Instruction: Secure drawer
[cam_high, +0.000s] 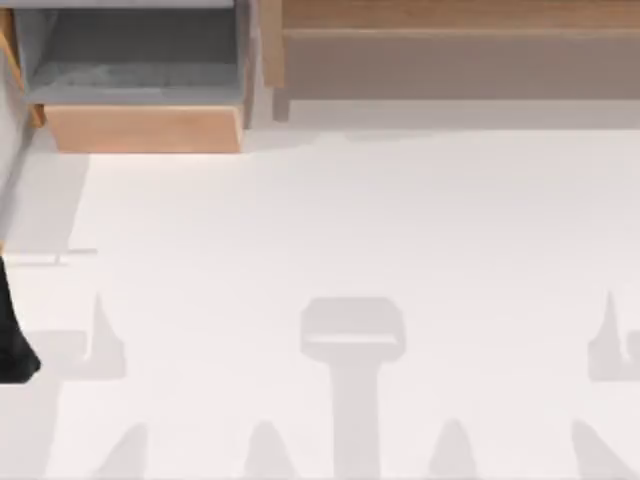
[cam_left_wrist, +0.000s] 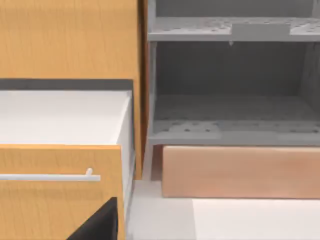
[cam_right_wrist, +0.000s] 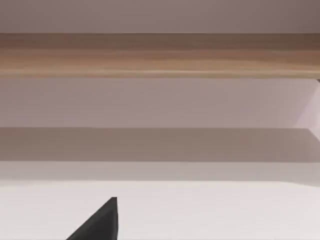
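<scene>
An open grey shelf unit stands at the table's back left, over a light wood base panel. In the left wrist view the same base panel (cam_left_wrist: 240, 172) lies below the grey shelves (cam_left_wrist: 230, 115). Beside it is the open drawer's wood front with a white bar handle (cam_left_wrist: 50, 176). My left arm (cam_high: 15, 340) is a black shape at the table's left edge, well in front of the shelf unit. A black part of my left gripper (cam_left_wrist: 100, 225) shows low in its wrist view. My right gripper (cam_right_wrist: 100, 222) faces the cabinet's long wooden rail (cam_right_wrist: 160, 55).
The wooden cabinet (cam_high: 450, 40) runs along the back edge of the white table (cam_high: 350, 230). Grey shadows of the arms lie along the table's front. The cabinet's side panel (cam_left_wrist: 70, 40) rises at the left in the left wrist view.
</scene>
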